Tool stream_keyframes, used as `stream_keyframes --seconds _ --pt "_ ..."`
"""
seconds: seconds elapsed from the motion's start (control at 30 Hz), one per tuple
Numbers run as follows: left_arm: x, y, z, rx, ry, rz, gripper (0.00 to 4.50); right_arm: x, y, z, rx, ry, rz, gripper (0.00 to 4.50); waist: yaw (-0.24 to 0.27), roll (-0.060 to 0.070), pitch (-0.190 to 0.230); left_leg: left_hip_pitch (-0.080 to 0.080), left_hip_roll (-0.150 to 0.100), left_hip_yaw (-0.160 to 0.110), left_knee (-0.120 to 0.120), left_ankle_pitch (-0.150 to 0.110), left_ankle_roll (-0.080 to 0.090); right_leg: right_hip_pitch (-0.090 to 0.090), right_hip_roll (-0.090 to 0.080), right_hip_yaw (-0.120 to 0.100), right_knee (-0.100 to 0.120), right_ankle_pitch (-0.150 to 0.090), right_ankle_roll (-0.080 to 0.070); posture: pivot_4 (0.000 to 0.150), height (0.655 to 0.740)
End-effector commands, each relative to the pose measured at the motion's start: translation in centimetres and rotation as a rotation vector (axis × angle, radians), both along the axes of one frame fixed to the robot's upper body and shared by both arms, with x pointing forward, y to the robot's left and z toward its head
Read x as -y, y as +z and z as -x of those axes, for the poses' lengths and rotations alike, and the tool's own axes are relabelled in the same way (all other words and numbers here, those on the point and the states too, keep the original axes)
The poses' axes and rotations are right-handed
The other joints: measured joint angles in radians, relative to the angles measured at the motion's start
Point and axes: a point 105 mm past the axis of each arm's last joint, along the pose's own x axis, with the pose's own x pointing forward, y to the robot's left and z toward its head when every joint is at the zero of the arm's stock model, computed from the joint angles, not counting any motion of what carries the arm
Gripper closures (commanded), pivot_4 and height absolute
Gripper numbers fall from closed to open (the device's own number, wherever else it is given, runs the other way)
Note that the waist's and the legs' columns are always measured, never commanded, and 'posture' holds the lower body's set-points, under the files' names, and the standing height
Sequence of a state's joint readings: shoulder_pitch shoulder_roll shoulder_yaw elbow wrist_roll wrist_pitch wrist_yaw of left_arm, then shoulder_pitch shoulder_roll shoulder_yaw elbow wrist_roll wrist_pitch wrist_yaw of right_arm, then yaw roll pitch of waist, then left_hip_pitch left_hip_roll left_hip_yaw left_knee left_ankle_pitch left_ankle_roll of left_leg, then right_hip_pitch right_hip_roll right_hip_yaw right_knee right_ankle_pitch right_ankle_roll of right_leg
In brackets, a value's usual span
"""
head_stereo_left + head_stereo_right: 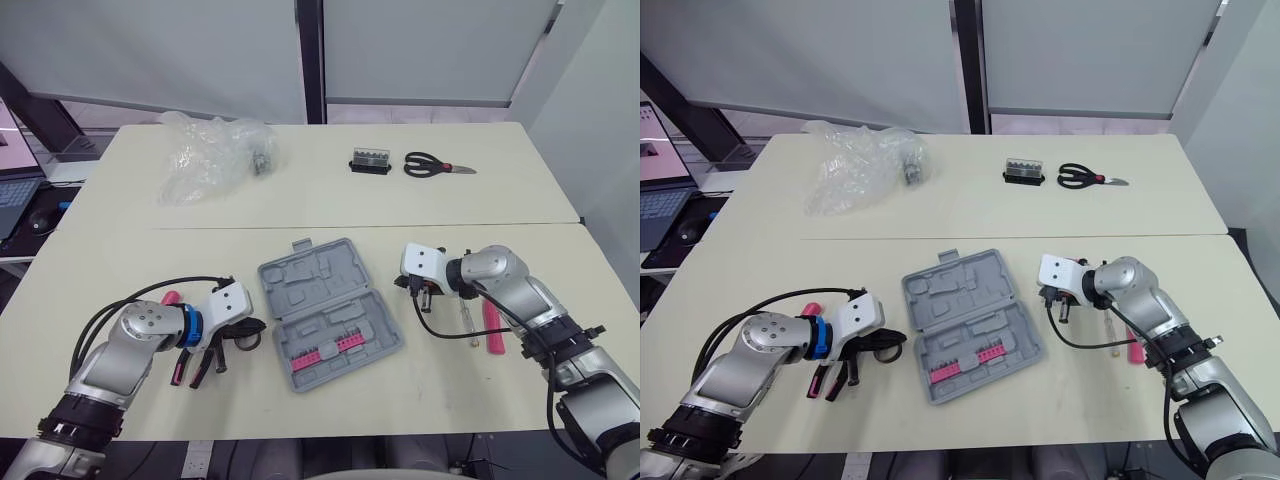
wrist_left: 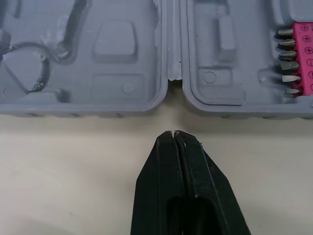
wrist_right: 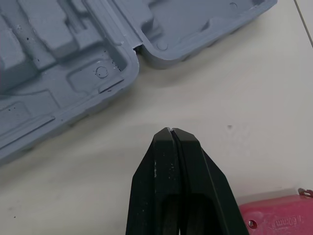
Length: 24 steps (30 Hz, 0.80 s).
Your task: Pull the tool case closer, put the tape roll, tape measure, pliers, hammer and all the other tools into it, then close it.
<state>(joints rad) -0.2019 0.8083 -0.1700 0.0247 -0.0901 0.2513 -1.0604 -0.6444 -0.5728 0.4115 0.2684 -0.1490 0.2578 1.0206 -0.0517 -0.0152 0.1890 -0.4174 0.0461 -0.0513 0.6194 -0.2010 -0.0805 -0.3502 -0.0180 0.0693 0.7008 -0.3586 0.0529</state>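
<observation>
Left claw (image 2: 175, 133): fingers pressed together tip to tip, nothing between them. It rests low over the near table (image 1: 120, 250), just left of the tool case (image 1: 300, 275), tips pointing at the case wall and clear of it. Right claw (image 3: 171, 130): likewise closed flat and empty, just off the case's right side, not touching.

Tool case: lies open and flat at the middle of the near table, both grey halves facing up. The near half holds a pink strip of screwdriver bits (image 2: 292, 58). The other moulded recesses show bare grey plastic.

Wrist views confirm the meeting of the fingertips. The left wrist view also shows the hinge line between the two halves. The right wrist view adds the corner of a pink tool (image 3: 276, 218) beside that claw.

Eye views supply the wider layout. Pliers (image 1: 200, 365) lie just beside the left claw on its near side; contact cannot be judged. A screwdriver (image 1: 465, 318) lies on the table next to the pink tool, right of the right claw. On the far table, well apart from the case, are scissors (image 1: 438, 165), a small black box (image 1: 368, 160) and a crumpled plastic bag (image 1: 210, 155).
</observation>
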Motion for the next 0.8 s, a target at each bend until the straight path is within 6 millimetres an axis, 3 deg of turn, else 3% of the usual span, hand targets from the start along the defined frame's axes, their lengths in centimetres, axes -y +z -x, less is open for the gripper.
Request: stream_keyframes --seconds 0.03,0.4,0.8 --pt "0.4 0.0 -0.4 0.031 -0.025 -0.031 4.5 -1.0 0.6 -0.6 0.043 0.02 -0.005 4.49 -0.001 0.0 0.0 0.0 0.0 0.0 0.001 0.0 0.0 0.0 0.0 0.0 0.0 0.0 0.0 0.15 0.74" --pt "1.4 -0.5 -1.3 0.04 -0.034 -0.039 4.5 -3.4 -0.9 -1.1 0.003 0.06 -0.003 4.49 -0.002 0.0 0.0 0.0 0.0 -0.001 0.005 0.0 0.0 0.0 0.0 0.0 0.004 0.0 0.0 0.15 0.74" --pt "2.6 -0.6 -2.0 0.038 -0.07 -0.031 4.5 -4.2 -1.8 0.6 -0.087 0.094 -0.03 4.49 0.0 0.0 0.0 0.0 0.0 -0.001 0.005 0.0 0.0 0.0 0.0 0.0 0.005 0.0 0.0 0.15 0.74"
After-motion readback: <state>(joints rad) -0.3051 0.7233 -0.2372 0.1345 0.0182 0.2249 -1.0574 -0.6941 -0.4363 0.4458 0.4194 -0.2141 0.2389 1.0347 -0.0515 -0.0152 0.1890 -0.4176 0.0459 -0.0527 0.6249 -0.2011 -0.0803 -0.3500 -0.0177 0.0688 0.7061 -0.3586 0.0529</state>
